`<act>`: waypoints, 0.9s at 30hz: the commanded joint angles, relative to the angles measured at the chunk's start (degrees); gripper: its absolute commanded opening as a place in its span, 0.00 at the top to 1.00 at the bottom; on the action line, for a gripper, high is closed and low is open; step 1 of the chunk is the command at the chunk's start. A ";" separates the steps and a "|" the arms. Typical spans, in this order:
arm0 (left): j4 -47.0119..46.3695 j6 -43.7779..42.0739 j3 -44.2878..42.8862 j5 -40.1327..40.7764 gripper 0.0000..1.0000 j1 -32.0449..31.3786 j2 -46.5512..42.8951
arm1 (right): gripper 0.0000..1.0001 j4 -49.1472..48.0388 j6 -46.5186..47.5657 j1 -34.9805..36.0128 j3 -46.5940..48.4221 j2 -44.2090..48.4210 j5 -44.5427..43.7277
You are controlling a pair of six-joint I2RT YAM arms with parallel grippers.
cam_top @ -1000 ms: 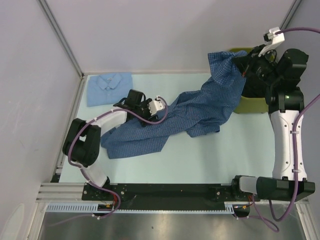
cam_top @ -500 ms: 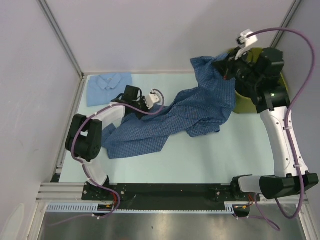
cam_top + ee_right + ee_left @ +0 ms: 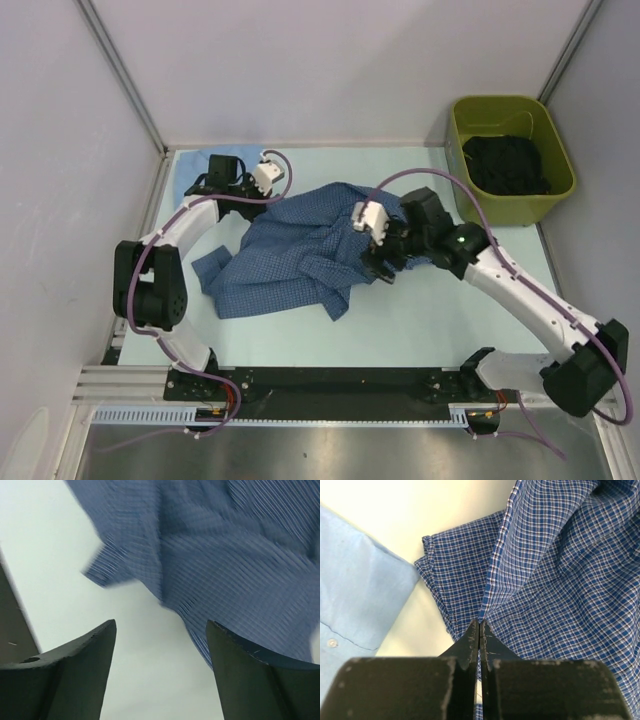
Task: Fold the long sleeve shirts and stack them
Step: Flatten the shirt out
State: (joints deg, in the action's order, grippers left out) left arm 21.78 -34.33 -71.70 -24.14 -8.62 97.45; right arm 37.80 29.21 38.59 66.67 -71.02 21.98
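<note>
The medium blue checked shirt [image 3: 300, 250] lies crumpled in a heap on the middle of the table. At its back left corner my left gripper [image 3: 252, 198] is shut on a fold of it; the left wrist view shows the fingertips [image 3: 479, 624] pinched together on checked cloth [image 3: 555, 565]. The pale blue shirt [image 3: 184, 178] lies folded at the back left, mostly under my left arm, and also shows beside the fingers in the left wrist view [image 3: 355, 595]. My right gripper [image 3: 378, 270] hangs open at the heap's right edge, holding nothing [image 3: 160, 625]; the checked cloth [image 3: 225, 555] is blurred beyond it.
A green bin [image 3: 558, 150] with dark cloth in it stands at the back right corner. Metal frame posts and walls close the table on the left, back and right. Purple cables loop over both arms.
My right gripper opened, let the checked shirt go and swung from beside the bin down to mid-table. The shirt dropped into a heap. My left gripper shut on it and pulled back-left.
</note>
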 commanded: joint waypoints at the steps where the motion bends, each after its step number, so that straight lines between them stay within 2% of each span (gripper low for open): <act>1: 2.03 1.28 -1.68 -2.40 1.00 -0.08 -1.04 | 0.26 -1.84 12.34 -13.31 -6.53 7.99 -2.74; 4: 2.56 1.37 -2.30 -2.31 1.00 -0.08 -0.51 | 0.34 -4.84 19.99 -21.51 -10.06 8.45 0.25; 9: 3.09 1.37 -3.00 -1.52 1.00 0.01 0.55 | 0.42 -16.07 29.49 -24.79 -19.64 6.78 -0.35; 20: 4.85 2.33 -4.15 -1.35 1.00 0.01 1.16 | 0.37 -31.55 36.00 -29.01 -23.87 -3.58 -0.88; 27: 5.20 1.81 -3.80 -0.47 1.00 0.01 1.43 | 0.34 -30.86 37.49 -29.10 -22.91 -7.29 -0.27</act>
State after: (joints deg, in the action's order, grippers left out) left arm 26.48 -32.97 -73.56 -24.25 -8.64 98.63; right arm 10.33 63.88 9.63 43.51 -78.04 20.69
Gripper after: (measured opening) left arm 0.005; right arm 0.650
